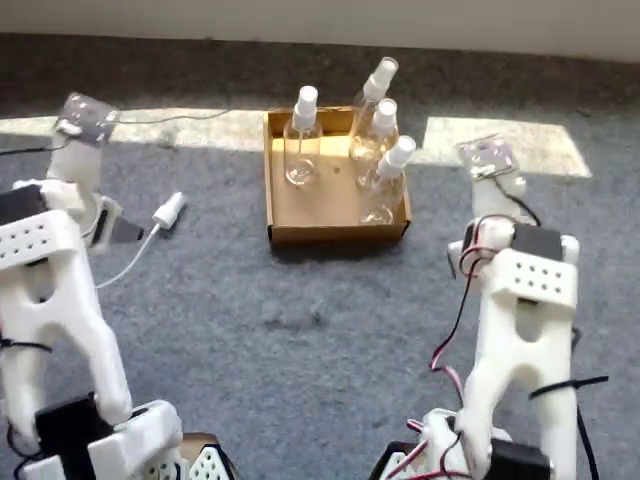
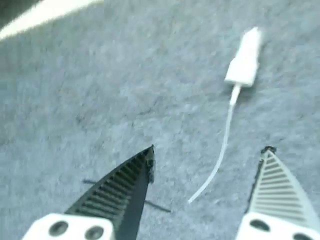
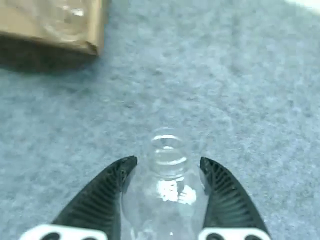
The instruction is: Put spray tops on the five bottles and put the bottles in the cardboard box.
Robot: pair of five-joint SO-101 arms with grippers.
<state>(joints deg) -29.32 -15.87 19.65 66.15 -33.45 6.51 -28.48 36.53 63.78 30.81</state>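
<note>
A white spray top [image 1: 168,211] with a thin dip tube lies on the grey carpet left of the cardboard box [image 1: 335,236]. My left gripper [image 2: 209,149] hangs open over the carpet, and the spray top [image 2: 245,59] lies just beyond its fingertips with the tube trailing back between them. My right gripper [image 3: 167,160] is shut on a clear bottle [image 3: 167,172] with a bare, open neck, right of the box. Several clear bottles with white spray tops [image 1: 303,137] stand inside the box.
A corner of the cardboard box [image 3: 60,30] lies a little beyond the held bottle. Bare carpet spreads in front of the box between the two arms. The right arm's red and black wires [image 1: 455,320] hang along its inner side.
</note>
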